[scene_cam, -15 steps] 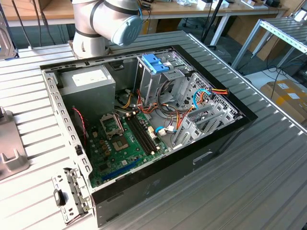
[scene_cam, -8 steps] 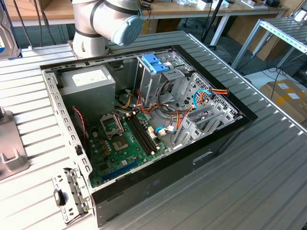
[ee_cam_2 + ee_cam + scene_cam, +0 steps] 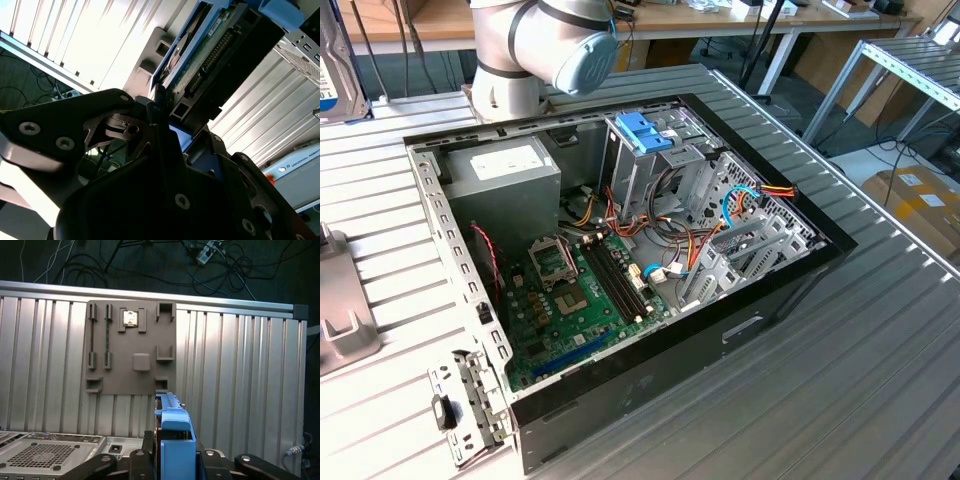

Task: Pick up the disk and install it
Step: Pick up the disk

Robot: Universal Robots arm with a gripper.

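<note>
While the black metal two-fingered gripper (image 3: pixel 161 102) is clamped on the near, connector end of the disk (image 3: pixel 220 45), a flat dark grey hard drive with blue plastic rails, that drive stands straight out past the fingertips in both wrist views, its long axis in line with the gripper's reach; past it, in the first wrist view, a grey moulded fixture plate (image 3: pixel 132 355) lies on the ribbed aluminium table (image 3: pixel 240 365); farther off, in the exterior view, the disk shows at the left edge, well apart from the upright metal cage with a blue plastic top (image 3: pixel 645 150) inside the open black computer case (image 3: pixel 740 325), which lies toward the exterior view's right.
</note>
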